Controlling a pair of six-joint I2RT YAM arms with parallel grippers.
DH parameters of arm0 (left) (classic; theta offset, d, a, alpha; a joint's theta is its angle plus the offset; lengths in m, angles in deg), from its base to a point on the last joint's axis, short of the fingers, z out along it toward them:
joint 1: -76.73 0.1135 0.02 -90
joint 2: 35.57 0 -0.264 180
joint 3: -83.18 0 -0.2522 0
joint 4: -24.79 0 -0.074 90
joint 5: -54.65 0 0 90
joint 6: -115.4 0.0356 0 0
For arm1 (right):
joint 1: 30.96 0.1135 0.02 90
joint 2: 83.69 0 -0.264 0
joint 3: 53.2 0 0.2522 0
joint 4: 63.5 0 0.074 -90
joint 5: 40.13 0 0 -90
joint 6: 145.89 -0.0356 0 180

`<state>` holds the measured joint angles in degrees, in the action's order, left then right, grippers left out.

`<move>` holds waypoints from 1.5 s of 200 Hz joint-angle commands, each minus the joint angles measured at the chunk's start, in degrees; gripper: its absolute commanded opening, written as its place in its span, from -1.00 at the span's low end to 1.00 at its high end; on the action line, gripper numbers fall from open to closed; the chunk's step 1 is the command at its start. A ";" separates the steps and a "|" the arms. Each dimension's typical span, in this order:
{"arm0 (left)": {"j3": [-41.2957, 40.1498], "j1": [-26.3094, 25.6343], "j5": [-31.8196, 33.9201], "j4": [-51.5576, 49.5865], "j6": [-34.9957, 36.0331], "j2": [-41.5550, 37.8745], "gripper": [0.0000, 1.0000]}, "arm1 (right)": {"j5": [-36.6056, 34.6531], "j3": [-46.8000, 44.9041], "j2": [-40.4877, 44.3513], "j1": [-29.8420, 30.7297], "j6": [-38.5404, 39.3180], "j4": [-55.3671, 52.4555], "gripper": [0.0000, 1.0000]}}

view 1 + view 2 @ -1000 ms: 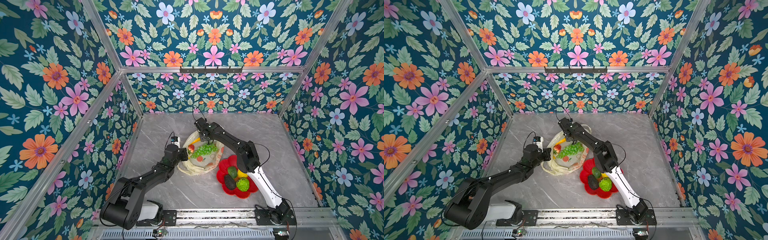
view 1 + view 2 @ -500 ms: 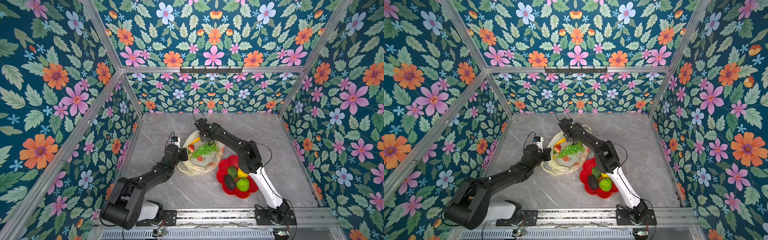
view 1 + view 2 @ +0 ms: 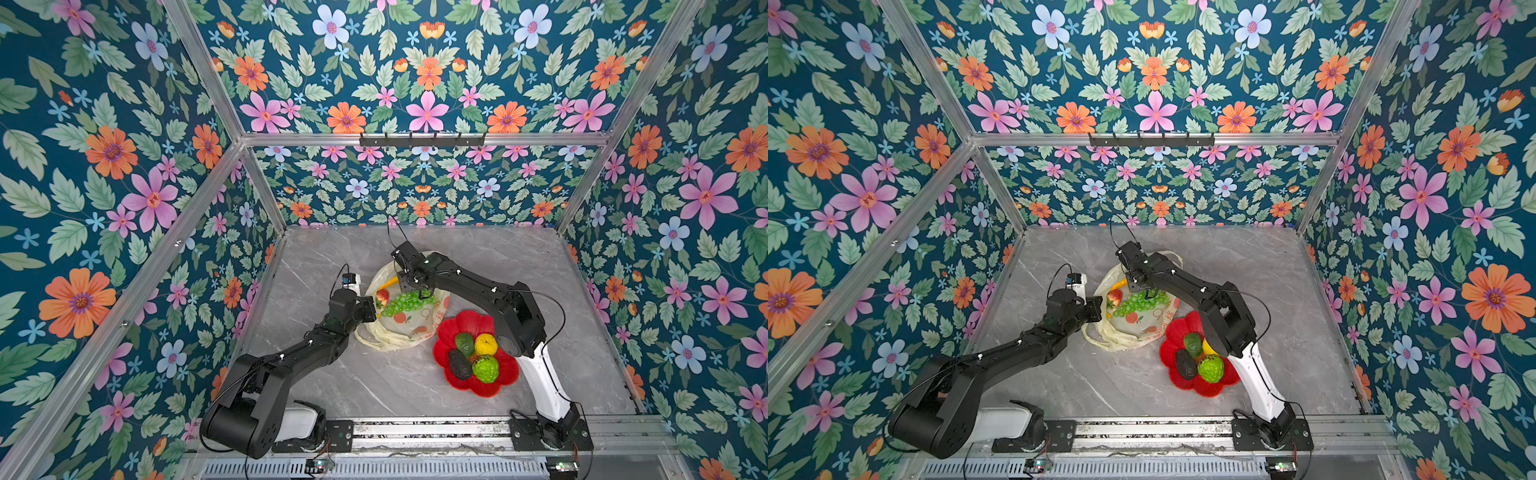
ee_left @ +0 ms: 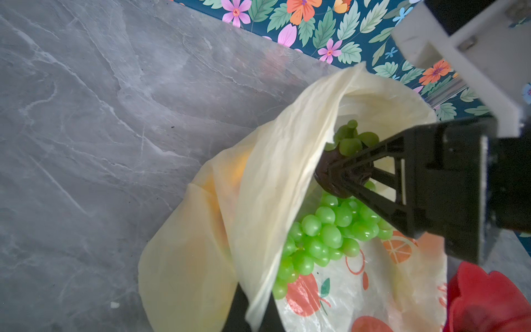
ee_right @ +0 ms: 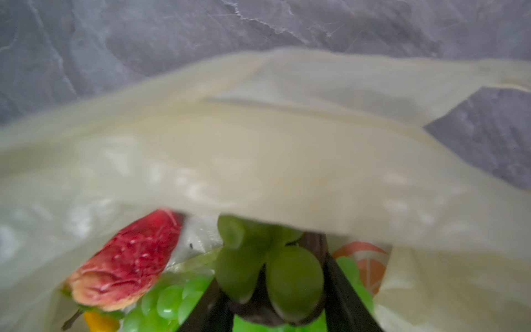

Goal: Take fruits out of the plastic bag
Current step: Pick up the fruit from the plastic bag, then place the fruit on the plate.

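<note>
The pale yellow plastic bag (image 3: 399, 330) (image 3: 1133, 332) lies on the grey table with its mouth held up. My left gripper (image 3: 371, 309) (image 4: 254, 313) is shut on the bag's rim (image 4: 275, 201). My right gripper (image 3: 422, 294) (image 5: 273, 276) reaches into the bag and is shut on a dark mangosteen with a green leafy top, by the green grape bunch (image 3: 401, 303) (image 4: 324, 230) (image 5: 270, 267). Also in the bag are a red strawberry (image 3: 382, 296) (image 5: 126, 264) and a yellow banana (image 3: 388, 283), both beside the grapes.
A red flower-shaped dish (image 3: 498, 384) (image 3: 1221, 384) stands right of the bag, under the right arm. It holds two dark avocados (image 3: 459, 363), a lemon (image 3: 485, 344) and a bumpy green fruit (image 3: 485, 369). Flowered walls enclose the table on three sides, and a metal rail (image 3: 415, 428) runs along the front.
The right gripper has closed on the mangosteen. The right arm has moved and its gripper has risen a little; the left arm and the bag stay where they were.
</note>
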<state>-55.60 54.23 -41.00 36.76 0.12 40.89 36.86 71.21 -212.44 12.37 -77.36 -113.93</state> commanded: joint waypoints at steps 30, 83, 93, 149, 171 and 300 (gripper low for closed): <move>0.49 0.09 0.47 0.37 0.40 0.22 -1.00 | 5.14 -5.94 5.78 0.76 -2.33 3.82 -0.14; 0.57 0.07 0.56 0.37 0.40 0.35 -1.00 | 5.55 -10.17 11.05 2.50 -2.62 3.61 -0.14; 0.57 0.08 0.55 0.36 0.40 0.39 -1.00 | 5.55 -11.46 12.57 2.69 -2.89 3.47 -0.14; 0.57 0.09 0.81 0.18 0.57 0.26 -1.00 | 3.81 -23.65 24.87 2.76 -6.07 1.99 -0.14; 0.60 0.09 0.84 0.11 0.58 0.35 -1.00 | 3.27 -29.49 30.06 2.81 -7.55 1.64 -0.14; 0.69 0.09 0.93 0.11 0.76 0.60 -1.00 | 2.84 -54.40 49.63 -5.50 -15.15 2.46 -0.14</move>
<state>-55.27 54.23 -40.10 36.74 0.27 41.42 39.24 19.11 -163.90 8.39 -90.22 -114.10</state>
